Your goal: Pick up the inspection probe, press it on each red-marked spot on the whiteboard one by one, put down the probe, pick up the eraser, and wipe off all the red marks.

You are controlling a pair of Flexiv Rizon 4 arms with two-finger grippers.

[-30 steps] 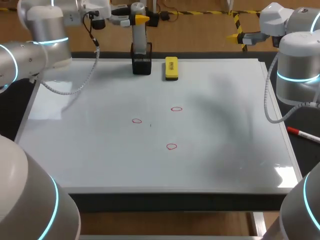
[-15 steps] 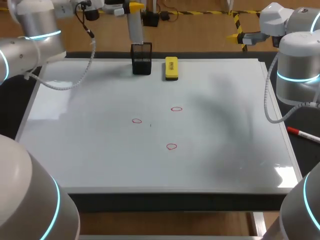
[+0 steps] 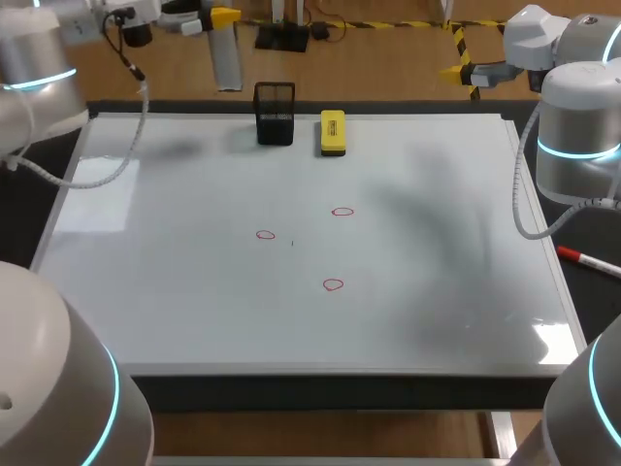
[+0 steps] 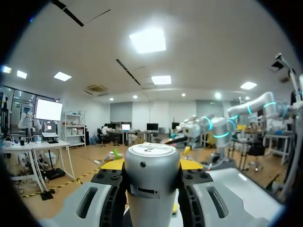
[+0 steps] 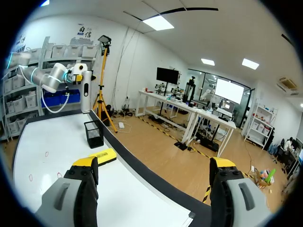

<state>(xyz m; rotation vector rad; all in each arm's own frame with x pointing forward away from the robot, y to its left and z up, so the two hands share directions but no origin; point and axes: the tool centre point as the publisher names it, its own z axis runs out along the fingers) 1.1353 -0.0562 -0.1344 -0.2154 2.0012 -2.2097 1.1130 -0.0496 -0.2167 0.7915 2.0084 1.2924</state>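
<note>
Whiteboard (image 3: 194, 291) white, three red ring marks (image 3: 333, 284). Eraser (image 3: 332, 132) yellow. Holder (image 3: 275, 114) black. Probe (image 3: 226, 60) silver-grey. Left gripper (image 3: 221, 19): yellow tips. Marker (image 3: 587, 259), right: red and white.

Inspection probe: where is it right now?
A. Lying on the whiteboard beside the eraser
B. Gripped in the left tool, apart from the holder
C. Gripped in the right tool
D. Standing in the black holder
B: the inspection probe hangs between the fingers of the left tool, off to one side of the black holder.
</note>
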